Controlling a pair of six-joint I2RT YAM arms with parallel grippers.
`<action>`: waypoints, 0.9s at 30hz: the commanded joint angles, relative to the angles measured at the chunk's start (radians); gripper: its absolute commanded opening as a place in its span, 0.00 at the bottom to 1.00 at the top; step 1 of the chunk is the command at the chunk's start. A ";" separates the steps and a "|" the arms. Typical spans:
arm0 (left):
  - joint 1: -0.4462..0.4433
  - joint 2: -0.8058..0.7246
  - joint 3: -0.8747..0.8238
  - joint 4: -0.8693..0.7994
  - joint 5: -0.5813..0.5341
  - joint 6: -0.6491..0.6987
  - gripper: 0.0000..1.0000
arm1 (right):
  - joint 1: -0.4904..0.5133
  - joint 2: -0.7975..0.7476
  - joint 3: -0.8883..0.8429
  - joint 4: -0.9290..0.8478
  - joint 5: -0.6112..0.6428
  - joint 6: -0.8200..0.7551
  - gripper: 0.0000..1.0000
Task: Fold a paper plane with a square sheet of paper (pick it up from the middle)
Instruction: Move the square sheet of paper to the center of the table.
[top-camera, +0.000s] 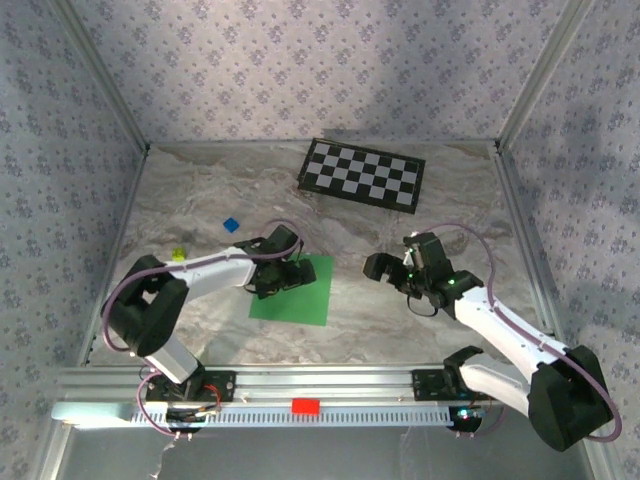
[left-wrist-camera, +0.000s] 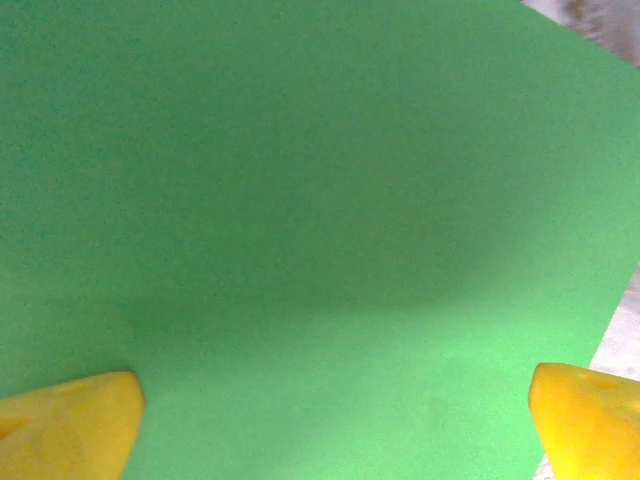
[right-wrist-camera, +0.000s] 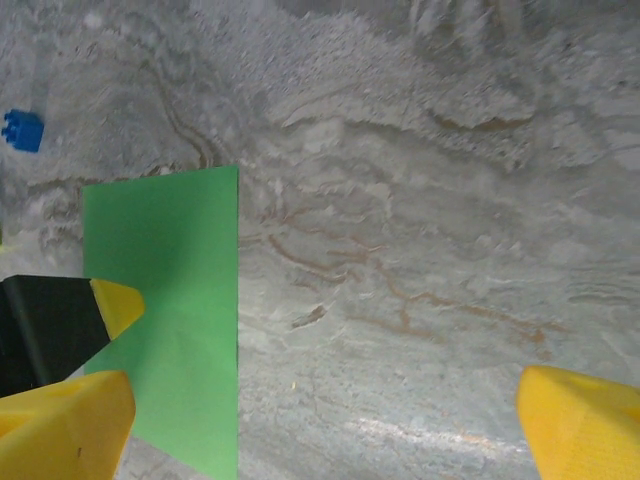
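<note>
The square sheet of paper (top-camera: 300, 295) lies flat on the marble table, bright green and unfolded. My left gripper (top-camera: 281, 272) hangs low over its upper left part, jaws wide open. In the left wrist view the paper (left-wrist-camera: 320, 230) spreads under the two yellow fingertips (left-wrist-camera: 70, 420), with nothing between them. My right gripper (top-camera: 392, 268) hovers open to the right of the sheet, apart from it. The right wrist view has the sheet (right-wrist-camera: 170, 300) at the left, with the left gripper's black and yellow finger over it. No folded paper plane is in view.
A black-and-white checkerboard (top-camera: 362, 173) lies at the back of the table. A tiny blue block (top-camera: 231, 224) and a tiny yellow-green block (top-camera: 178, 254) sit left of the sheet. Metal frame posts and patterned walls bound the table.
</note>
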 joint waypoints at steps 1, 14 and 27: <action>-0.033 0.067 0.054 0.003 0.012 -0.020 1.00 | -0.008 -0.045 -0.029 0.019 0.076 0.030 1.00; -0.055 0.059 0.278 -0.415 -0.142 0.332 1.00 | -0.143 0.030 -0.002 0.001 -0.280 -0.099 1.00; -0.049 0.259 0.467 -0.491 -0.080 0.332 1.00 | -0.034 0.082 0.064 -0.028 -0.203 -0.178 1.00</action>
